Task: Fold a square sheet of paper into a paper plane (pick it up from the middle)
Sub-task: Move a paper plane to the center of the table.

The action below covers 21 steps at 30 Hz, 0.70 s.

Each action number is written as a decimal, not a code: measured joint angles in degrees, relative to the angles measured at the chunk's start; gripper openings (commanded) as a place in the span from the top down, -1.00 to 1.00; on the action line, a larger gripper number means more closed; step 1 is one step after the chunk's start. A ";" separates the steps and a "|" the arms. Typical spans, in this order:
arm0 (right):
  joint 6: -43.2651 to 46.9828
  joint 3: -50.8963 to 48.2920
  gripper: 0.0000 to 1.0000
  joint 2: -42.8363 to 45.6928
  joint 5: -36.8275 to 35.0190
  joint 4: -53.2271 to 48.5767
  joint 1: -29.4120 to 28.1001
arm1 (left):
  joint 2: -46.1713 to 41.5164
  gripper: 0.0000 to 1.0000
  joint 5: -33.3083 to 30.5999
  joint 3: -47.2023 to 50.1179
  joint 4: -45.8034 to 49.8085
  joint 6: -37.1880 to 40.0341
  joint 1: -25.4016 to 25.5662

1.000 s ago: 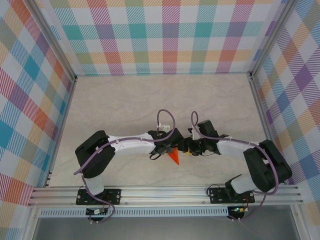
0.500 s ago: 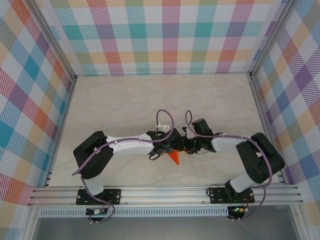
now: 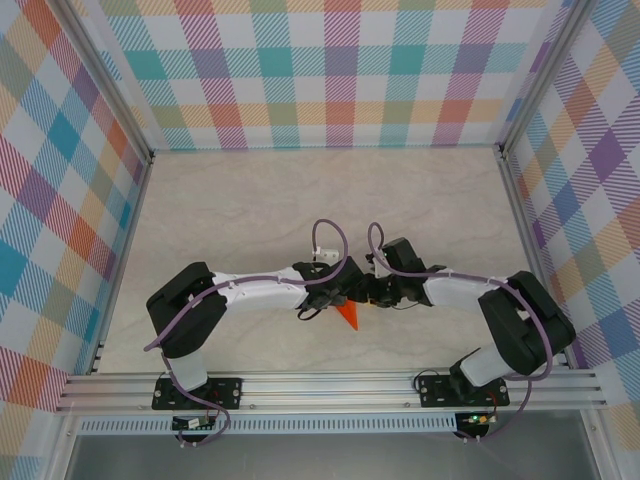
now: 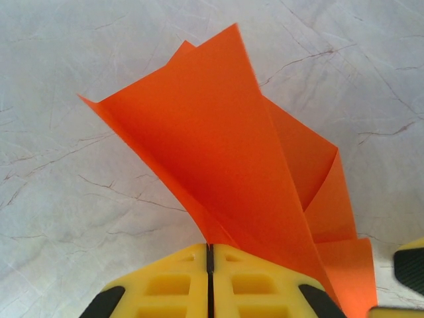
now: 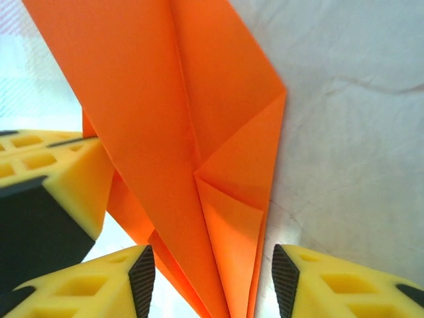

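Watching this one up close. The half-folded paper plane (image 4: 225,152) sits just toward 6 o'clock from the middle of the table (image 4: 73,199), lifted a bit rather than lying flat.

The left gripper (image 4: 209,255) comes in from 9 o'clock and is clenched tight on the plane's side edge. The right gripper (image 5: 212,285) comes in from 3 o'clock. Its jaws are parted, one on each side of the creased layers, and neither pad looks to be pressing on the paper.

What could go wrong, as I see it:
- The left pinch holds only a small bit of paper. A sideways tug from the right could make the plane pivot or slide out.
- The flaps are springing apart. If the right jaws close off the crease, they'd set a crooked fold or crumple a layer.
- The two sets of fingers are almost touching, so a small misjudgement means a bump.

Count:
- 1 orange paper
- 2 arms
- 2 grippers
- 1 table
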<state>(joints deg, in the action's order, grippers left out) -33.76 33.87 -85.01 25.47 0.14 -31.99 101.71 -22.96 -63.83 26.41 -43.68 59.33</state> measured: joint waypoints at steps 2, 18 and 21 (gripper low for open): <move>0.37 1.49 -0.03 -0.28 -0.98 -0.70 0.11 | 0.00 0.83 0.02 0.13 -0.02 0.02 0.00; 0.17 2.69 0.01 -6.14 6.21 3.72 0.15 | -0.33 0.83 0.48 0.17 -0.04 0.61 -0.15; 0.17 1.84 -0.04 -4.76 6.97 3.76 0.11 | -0.33 0.83 0.61 0.17 -0.04 0.66 -0.22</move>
<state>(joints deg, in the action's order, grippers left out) -33.58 35.70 -89.78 32.45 3.90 -31.88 101.38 -22.35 -63.66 26.37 -43.03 59.11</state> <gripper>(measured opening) 0.508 0.086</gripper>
